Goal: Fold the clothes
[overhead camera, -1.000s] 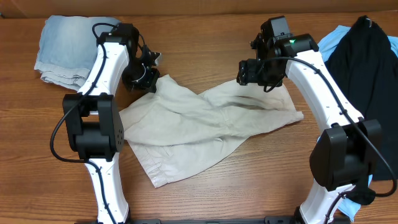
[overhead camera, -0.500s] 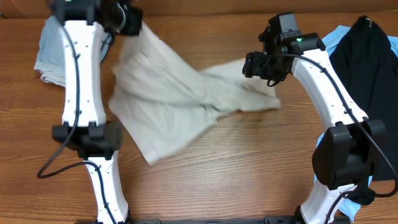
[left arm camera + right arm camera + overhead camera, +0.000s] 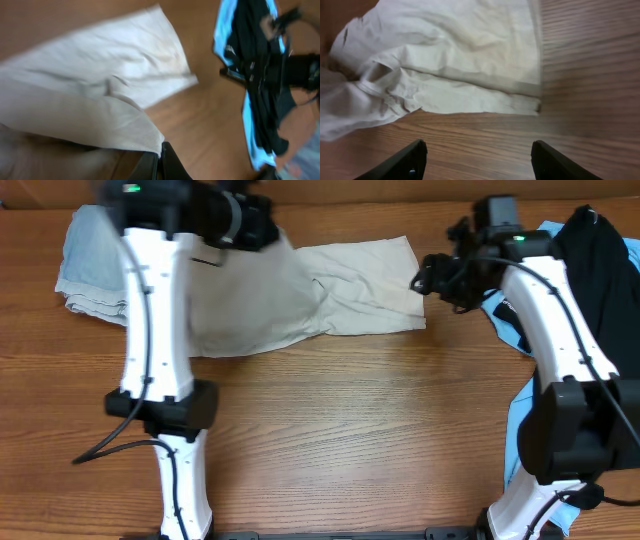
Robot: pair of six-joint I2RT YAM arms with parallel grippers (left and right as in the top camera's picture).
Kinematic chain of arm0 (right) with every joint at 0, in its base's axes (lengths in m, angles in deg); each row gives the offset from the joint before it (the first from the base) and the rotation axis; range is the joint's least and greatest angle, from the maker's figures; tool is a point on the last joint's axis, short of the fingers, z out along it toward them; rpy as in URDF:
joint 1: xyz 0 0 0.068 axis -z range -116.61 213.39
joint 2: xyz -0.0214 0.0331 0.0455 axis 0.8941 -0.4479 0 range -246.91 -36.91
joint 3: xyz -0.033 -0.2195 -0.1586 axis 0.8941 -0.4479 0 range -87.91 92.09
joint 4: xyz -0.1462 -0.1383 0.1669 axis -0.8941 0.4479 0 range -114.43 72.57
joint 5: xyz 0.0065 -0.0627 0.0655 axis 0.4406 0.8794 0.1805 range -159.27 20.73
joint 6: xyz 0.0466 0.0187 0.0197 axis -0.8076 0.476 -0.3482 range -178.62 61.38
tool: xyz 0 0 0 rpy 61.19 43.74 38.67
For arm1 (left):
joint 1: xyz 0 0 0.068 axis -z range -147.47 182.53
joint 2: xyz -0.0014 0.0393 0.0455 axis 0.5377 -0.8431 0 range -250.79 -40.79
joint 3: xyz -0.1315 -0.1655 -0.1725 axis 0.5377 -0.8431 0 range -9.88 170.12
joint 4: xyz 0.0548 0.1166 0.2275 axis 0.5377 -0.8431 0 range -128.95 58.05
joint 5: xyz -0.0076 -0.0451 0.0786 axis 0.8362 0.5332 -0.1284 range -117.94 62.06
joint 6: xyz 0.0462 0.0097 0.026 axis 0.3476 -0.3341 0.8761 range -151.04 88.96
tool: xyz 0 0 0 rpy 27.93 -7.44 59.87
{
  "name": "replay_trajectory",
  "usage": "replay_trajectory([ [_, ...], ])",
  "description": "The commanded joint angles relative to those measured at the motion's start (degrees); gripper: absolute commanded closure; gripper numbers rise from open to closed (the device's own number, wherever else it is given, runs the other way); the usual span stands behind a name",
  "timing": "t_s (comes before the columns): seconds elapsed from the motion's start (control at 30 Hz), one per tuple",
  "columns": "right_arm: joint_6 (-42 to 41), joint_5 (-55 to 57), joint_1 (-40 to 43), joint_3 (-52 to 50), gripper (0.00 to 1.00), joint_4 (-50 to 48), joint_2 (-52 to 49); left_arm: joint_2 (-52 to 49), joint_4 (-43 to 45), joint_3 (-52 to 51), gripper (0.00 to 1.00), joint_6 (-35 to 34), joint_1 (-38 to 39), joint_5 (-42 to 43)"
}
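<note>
The beige garment (image 3: pixel 300 295) lies stretched across the far middle of the table, its left part lifted. My left gripper (image 3: pixel 262 225) is shut on a corner of the beige garment (image 3: pixel 100 120), pinched between the fingertips (image 3: pixel 161 150), and holds it above the table. My right gripper (image 3: pixel 428 278) is open and empty just right of the garment's right end; in the right wrist view the garment (image 3: pixel 455 55) lies ahead of the spread fingers (image 3: pixel 480 157), apart from them.
A faded light-blue denim piece (image 3: pixel 90 260) lies at the far left. Black (image 3: pixel 595 290) and sky-blue (image 3: pixel 520 410) tops lie along the right edge, also in the left wrist view (image 3: pixel 255 75). Bare wood fills the near half.
My left gripper has lifted and pulled the garment toward the far side, spreading it flatter. My right gripper has moved right, still open.
</note>
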Motion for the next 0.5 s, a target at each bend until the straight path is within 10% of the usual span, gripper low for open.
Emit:
replay_trajectory([
  [0.0, 0.37, -3.04, 3.48, 2.05, 0.29, 1.4, 3.82, 0.28, -0.13, -3.69, 0.96, -3.98, 4.63, -2.82],
  [0.47, 2.32, -3.02, 10.05, 2.05, 0.27, 5.62, 6.05, 0.33, -0.13, -27.02, 0.96, -5.66, 20.96, -4.81],
])
